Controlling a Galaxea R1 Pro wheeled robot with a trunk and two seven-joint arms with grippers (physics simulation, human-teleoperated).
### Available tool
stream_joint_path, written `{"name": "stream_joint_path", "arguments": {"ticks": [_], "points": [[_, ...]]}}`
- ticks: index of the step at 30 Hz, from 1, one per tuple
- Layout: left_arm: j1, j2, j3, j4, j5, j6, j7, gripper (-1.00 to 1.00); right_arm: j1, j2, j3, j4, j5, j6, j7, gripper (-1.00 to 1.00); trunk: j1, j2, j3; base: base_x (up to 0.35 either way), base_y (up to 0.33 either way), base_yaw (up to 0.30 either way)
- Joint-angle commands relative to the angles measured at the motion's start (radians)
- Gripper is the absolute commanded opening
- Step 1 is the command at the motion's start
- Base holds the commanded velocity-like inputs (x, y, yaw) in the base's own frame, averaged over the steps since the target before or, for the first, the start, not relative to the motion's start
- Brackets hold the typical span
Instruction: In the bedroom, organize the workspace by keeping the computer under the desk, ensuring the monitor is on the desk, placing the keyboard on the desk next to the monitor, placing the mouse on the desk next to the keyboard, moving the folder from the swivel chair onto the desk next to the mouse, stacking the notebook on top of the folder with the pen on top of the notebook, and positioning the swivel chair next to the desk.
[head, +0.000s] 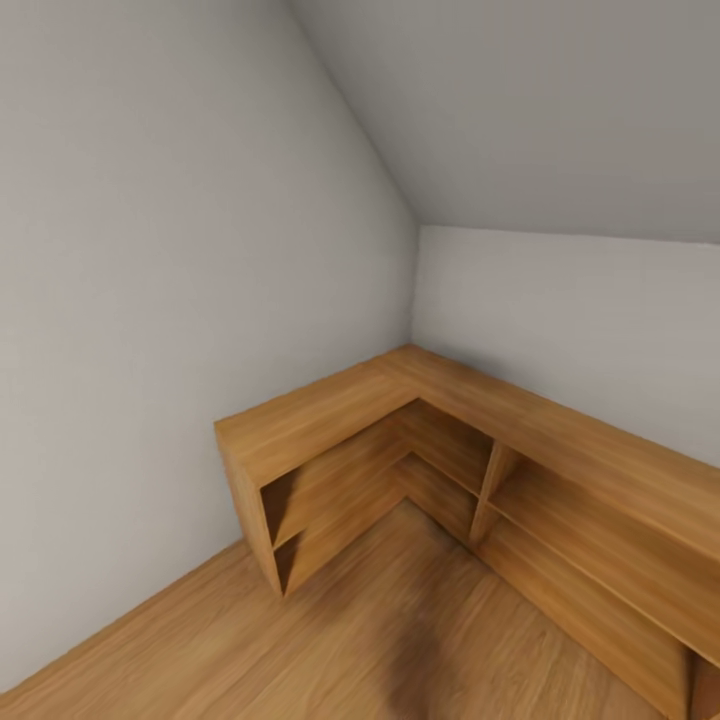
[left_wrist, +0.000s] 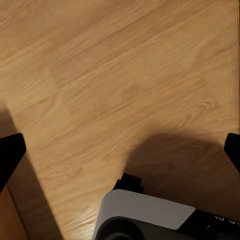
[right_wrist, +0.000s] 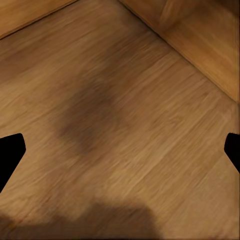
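Note:
The desk, computer, monitor, keyboard, mouse, folder, notebook, pen and swivel chair are out of view. In the left wrist view my left gripper (left_wrist: 120, 152) hangs open over bare wooden floor (left_wrist: 125, 75), with black fingertips (left_wrist: 10, 155) at both edges of the picture and nothing between them. My right gripper (right_wrist: 121, 152) is also open and empty, above wooden floor (right_wrist: 125, 115) crossed by a dark shadow.
A low L-shaped light wooden shelf unit (head: 330, 415) with open compartments fills the room corner ahead, running along the right wall. Grey walls (head: 150, 250) meet a sloped ceiling. Wooden floor (head: 350, 640) lies in front. A white-grey part of my body (left_wrist: 145, 215) appears below the left gripper.

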Motion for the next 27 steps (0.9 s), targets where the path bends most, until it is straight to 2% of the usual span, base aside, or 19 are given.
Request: {"name": "stream_joint_path", "arguments": {"ticks": [1, 27], "points": [[0.000, 0.000, -0.009, -0.001, 0.007, -0.003, 0.006, 1.00, -0.001, 0.000, 0.008, 0.000, -0.004, -0.002, -0.006, 1.00, 0.000, -0.001, -0.001, 0.000, 0.000, -0.297], [0.000, 0.000, -0.009, -0.001, 0.007, -0.003, 0.006, 1.00, -0.001, 0.000, 0.008, 0.000, -0.004, -0.002, -0.006, 1.00, 0.000, -0.001, -0.001, 0.012, 0.007, -0.298]]}}
